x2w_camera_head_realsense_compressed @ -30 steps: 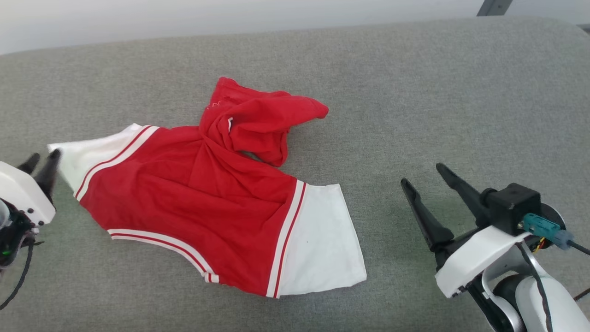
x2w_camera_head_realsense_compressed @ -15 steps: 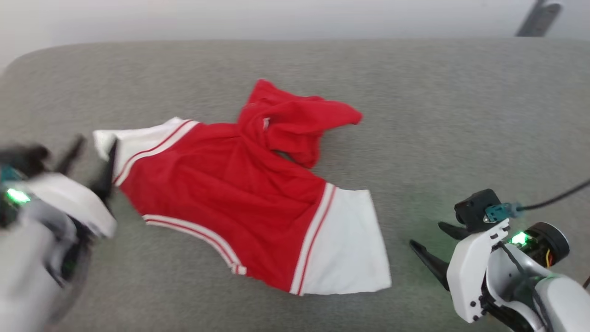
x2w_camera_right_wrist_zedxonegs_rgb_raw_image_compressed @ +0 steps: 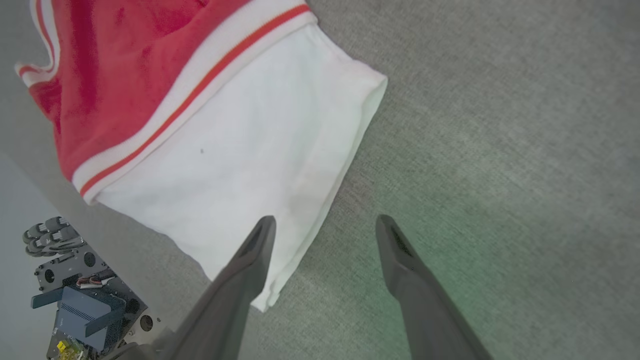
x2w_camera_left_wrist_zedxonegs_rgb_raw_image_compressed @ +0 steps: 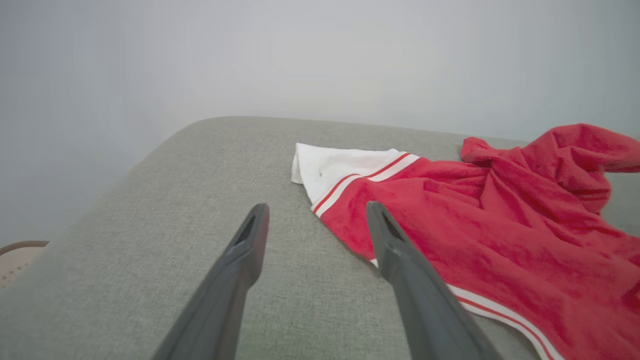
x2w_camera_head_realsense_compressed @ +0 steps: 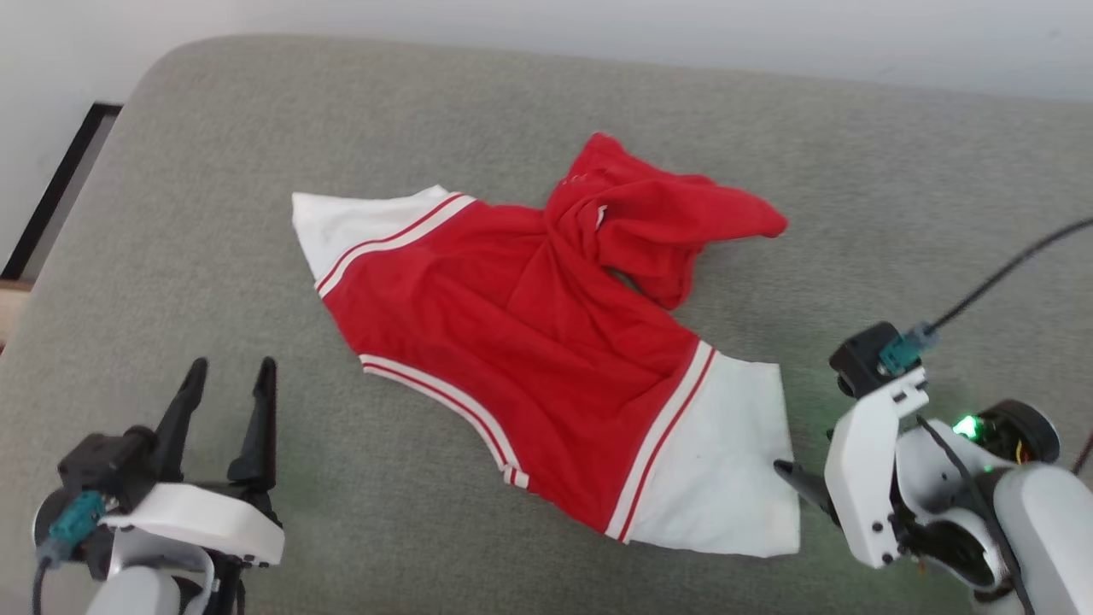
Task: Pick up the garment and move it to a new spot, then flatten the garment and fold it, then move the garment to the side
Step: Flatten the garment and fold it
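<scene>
The rumpled red soft-fabric shirt with white sleeve ends (x2w_camera_head_realsense_compressed: 529,342) lies on a grey fabric cushion (x2w_camera_head_realsense_compressed: 213,171), with the left gripper (x2w_camera_head_realsense_compressed: 230,370) and the right gripper (x2w_camera_right_wrist_zedxonegs_rgb_raw_image_compressed: 325,222) both spread wide and empty.

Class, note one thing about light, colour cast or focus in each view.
Head view: sharp, green glow on the grey cushion at lower right. Left wrist view: left hand soft, garment crisper. Right wrist view: green cast on the cushion by the right hand.

Red garment (x2w_camera_head_realsense_compressed: 529,325) with white sleeve ends, thin red-and-white stripe trim, heathered grey cushion (x2w_camera_head_realsense_compressed: 897,171)
</scene>
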You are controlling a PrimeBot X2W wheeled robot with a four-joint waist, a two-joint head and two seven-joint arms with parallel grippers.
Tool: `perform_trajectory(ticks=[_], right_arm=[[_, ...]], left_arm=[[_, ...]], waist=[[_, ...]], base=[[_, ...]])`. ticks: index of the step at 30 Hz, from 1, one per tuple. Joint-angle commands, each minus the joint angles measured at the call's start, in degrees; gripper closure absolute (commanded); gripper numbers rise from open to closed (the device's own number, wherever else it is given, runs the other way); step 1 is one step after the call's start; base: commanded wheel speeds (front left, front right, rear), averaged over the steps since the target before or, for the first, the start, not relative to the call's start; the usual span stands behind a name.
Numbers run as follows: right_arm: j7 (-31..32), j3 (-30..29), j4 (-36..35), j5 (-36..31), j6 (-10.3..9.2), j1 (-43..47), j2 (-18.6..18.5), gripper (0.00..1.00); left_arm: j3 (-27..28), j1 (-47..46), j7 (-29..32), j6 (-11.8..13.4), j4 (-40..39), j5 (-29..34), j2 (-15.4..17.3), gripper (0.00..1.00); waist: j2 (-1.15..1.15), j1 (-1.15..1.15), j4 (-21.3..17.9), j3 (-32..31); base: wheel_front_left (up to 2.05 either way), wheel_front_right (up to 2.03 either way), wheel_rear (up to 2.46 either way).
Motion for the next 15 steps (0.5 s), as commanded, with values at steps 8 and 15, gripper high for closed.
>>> perform_trajectory(ticks=[8,15], right_arm=[[2.9,-0.1,4.5,-2.6,-0.02,-3.6,1.8,0.0],[4.0,2.6,8.8,-4.5,-0.02,-3.5,2.5,0.78]], left_arm=[[4.8,1.3,-0.1,-2.5,-3.1,5.6,-6.4,0.0],[4.0,0.9,-0.1,-2.7,-4.0,6.0,-8.0,0.0]], waist=[[0.0,0.0,3.6,3.4],[0.0,0.0,4.7,4.4]], base=[[0.0,0.0,0.0],[0.0,0.0,0.0]])
